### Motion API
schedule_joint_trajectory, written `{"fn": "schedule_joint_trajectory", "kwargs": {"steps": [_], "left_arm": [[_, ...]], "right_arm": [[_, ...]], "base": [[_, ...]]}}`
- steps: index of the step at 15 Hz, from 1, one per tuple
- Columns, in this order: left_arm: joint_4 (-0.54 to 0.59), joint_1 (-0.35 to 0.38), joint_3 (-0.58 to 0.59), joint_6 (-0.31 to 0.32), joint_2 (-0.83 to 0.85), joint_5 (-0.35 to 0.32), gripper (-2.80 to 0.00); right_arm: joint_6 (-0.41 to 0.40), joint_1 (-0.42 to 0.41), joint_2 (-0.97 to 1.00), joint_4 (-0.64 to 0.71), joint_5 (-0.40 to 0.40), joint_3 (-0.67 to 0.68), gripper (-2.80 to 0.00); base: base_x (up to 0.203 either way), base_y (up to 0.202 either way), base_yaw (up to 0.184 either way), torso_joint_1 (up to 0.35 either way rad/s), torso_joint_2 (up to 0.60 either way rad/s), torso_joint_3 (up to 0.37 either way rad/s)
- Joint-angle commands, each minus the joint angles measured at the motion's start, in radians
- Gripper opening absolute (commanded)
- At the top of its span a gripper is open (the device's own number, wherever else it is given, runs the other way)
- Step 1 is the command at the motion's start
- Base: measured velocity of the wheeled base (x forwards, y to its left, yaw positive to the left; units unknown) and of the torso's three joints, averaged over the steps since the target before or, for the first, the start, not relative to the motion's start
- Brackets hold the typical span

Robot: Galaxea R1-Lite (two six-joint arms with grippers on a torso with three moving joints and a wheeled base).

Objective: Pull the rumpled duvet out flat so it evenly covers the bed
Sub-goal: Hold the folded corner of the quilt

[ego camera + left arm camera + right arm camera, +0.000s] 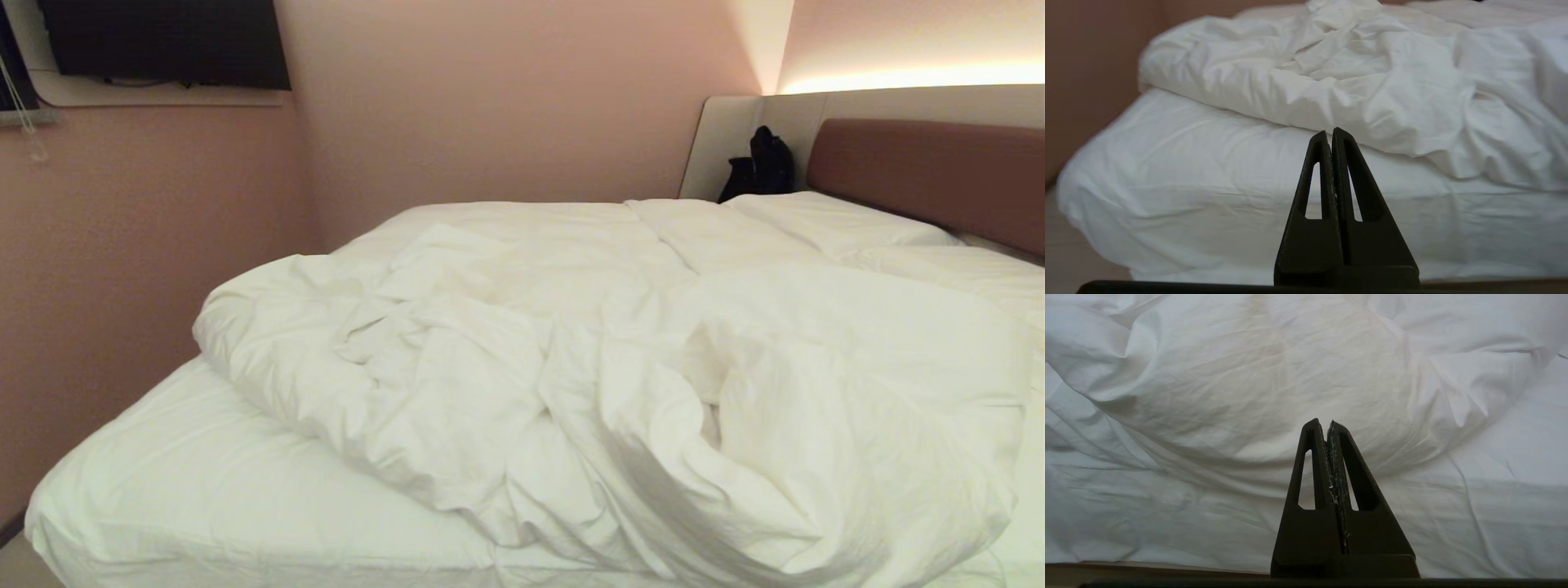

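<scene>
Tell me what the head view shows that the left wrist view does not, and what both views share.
Only the head view shows the brown headboard, the pillows below it, a black bag in the corner and a dark screen on the wall. Only the left wrist view shows the left gripper, its fingers shut on nothing, short of the bed. Both show the rumpled duvet bunched up, leaving the near mattress corner bare.

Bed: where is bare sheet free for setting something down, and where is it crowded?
Free: the sheet strip at the bed's near left corner, between the duvet edge and the mattress edge. Crowded: the middle and near right, under the bunched duvet; pillows fill the headboard end.
</scene>
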Motion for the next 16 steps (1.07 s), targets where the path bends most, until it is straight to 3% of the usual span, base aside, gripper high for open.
{"fn": "schedule_joint_trajectory", "kwargs": {"steps": [1,4,7,12,16], "left_arm": [[0.010,-0.001,-0.110,-0.061,0.270,-0.049,-2.80],[-0.004,-0.002,-0.258,-0.172,0.546,-0.152,-2.80],[-0.042,-0.004,-0.412,-0.273,0.834,-0.203,-2.80],[-0.050,-0.044,-0.770,-0.504,1.268,-0.227,-2.80],[0.025,-0.093,-1.010,-0.636,1.566,-0.226,-2.80]], "right_arm": [[-0.001,0.000,0.000,0.000,0.001,0.000,-2.80],[-0.001,0.000,0.000,0.000,0.001,0.000,-2.80],[-0.001,0.000,0.000,0.000,0.001,0.000,-2.80],[-0.001,0.000,0.000,0.000,-0.001,0.000,-2.80],[-0.001,0.000,0.000,0.000,0.001,0.000,-2.80]], "base": [[0.000,0.000,0.000,0.000,0.00,0.000],[0.000,0.000,0.000,0.000,0.00,0.000],[0.000,0.000,0.000,0.000,0.00,0.000],[0.000,0.000,0.000,0.000,0.00,0.000],[0.000,0.000,0.000,0.000,0.00,0.000]]}}
